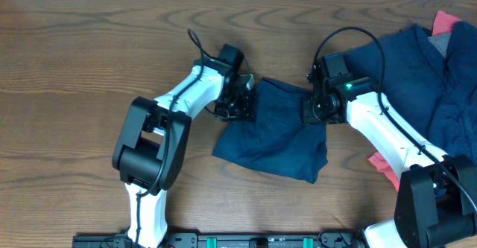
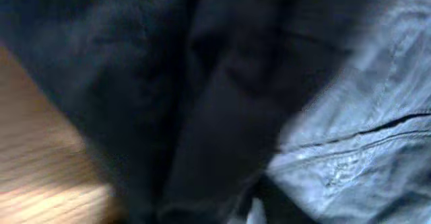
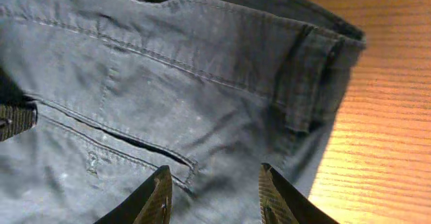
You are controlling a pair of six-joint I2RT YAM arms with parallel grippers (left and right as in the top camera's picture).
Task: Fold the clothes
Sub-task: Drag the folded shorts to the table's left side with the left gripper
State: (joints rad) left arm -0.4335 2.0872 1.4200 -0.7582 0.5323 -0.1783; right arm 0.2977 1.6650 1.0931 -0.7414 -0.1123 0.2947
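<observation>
Wooden table, brown and grained, seen from above: a pair of navy shorts lies rumpled on the bare wood near the middle, between my two arms. At my right, a larger heap of navy clothes covers the far corner. A red-pink piece and a grey piece show at its far edge, and a red-pink scrap shows at its near edge.

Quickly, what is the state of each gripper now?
Left gripper: cannot be told; it is at the edge of the navy shorts.
Right gripper: open, over the shorts.
</observation>
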